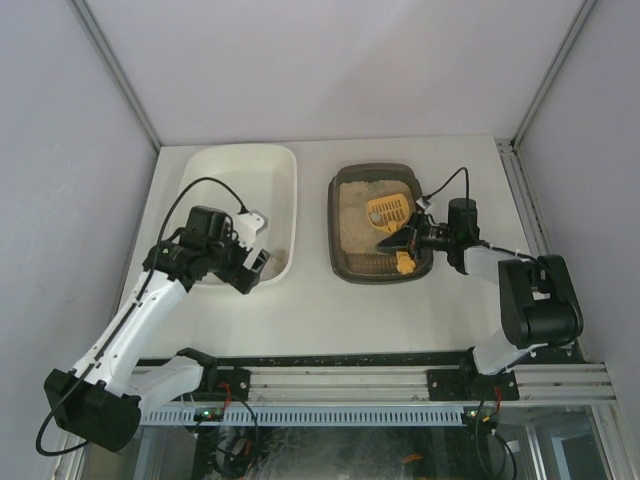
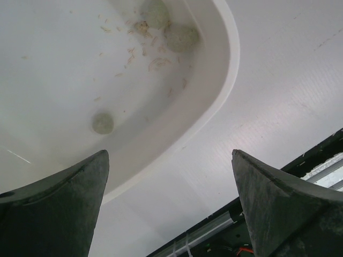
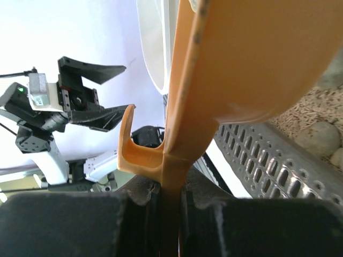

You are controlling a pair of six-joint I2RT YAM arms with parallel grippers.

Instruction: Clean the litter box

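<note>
On the table (image 1: 310, 310), right half: litter box (image 1: 333, 230). It's a dark brown-grey tray with a thick rim and rounded corners, long axis near-to-far. White tub (image 1: 293, 200) sits to its left with a gap between, same orientation.

Right arm is much the nearer one. Right gripper (image 1: 402, 243) is over the box's near-right part, fingers pinched almost closed on the handle of the orange scoop (image 1: 388, 212). Scoop head lies toward the far side over the litter.

Left gripper (image 2: 169, 155) hangs over the tub's near-right corner, jaws spread wide, nothing held.

Box contents: beige sandy litter across the floor, surface uneven. Right wrist view shows pale round lumps (image 3: 316, 136) on it beside the scoop. Looks like the scoop head is loaded with a lump.

Tub holds a few similar clumps (image 2: 102, 122) plus stray grains.

My read: box is directly below the right fingers and the tub is off to the left. So dig along the box's long axis, then carry left over both rims. Spill risk is at the gap.
</note>
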